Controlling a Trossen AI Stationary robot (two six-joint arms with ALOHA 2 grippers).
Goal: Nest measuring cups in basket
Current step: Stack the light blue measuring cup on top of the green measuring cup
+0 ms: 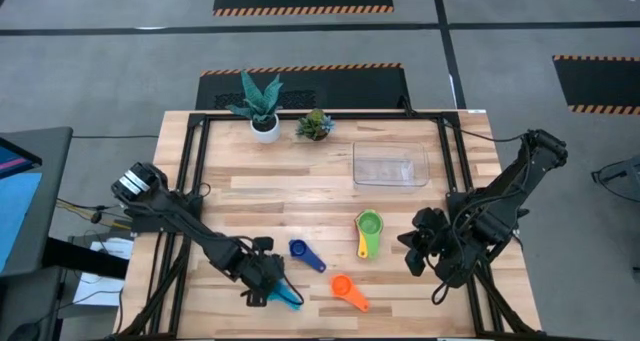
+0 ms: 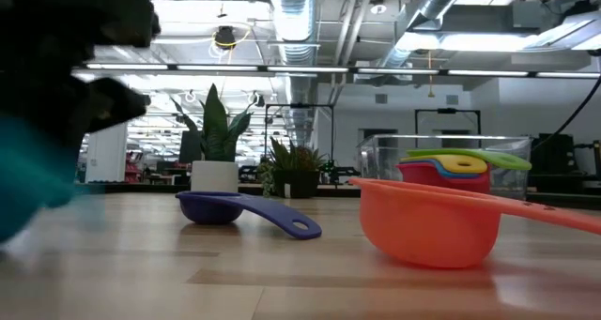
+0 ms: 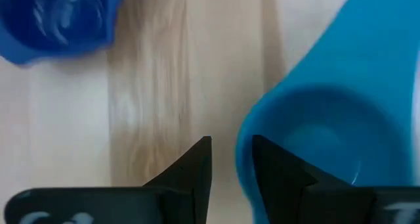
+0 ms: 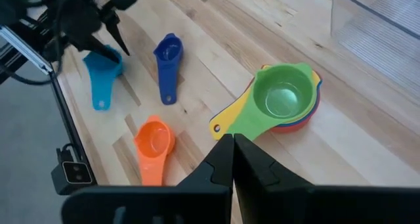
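Observation:
A light blue measuring cup (image 1: pixel 289 298) lies near the table's front edge, bowl up. My left gripper (image 1: pixel 266 287) is open right over it. In the left wrist view one finger (image 3: pixel 279 168) stands inside the bowl (image 3: pixel 328 125) and the other (image 3: pixel 197 161) outside its wall. A dark blue cup (image 1: pixel 305 253) and an orange cup (image 1: pixel 348 291) lie on the wood nearby. A green cup (image 4: pixel 283 96) sits nested on yellow and red ones. The clear basket (image 1: pixel 390 165) stands farther back. My right gripper (image 4: pixel 231 152) hangs shut and holding nothing above the table's right part. My left gripper comes at the light blue cup from above, slanting down, one finger inside the bowl and one outside, with the bowl's wall (image 3: pixel 243 152) in the gap. The cup rests on the table. Whether either finger touches the wall, I cannot tell.
A white plant pot (image 1: pixel 264 129) and a small green plant (image 1: pixel 315 126) stand at the far edge, left of the basket. Black frame rails run along the table's left and right sides. Bare wood lies between the cups and the basket.

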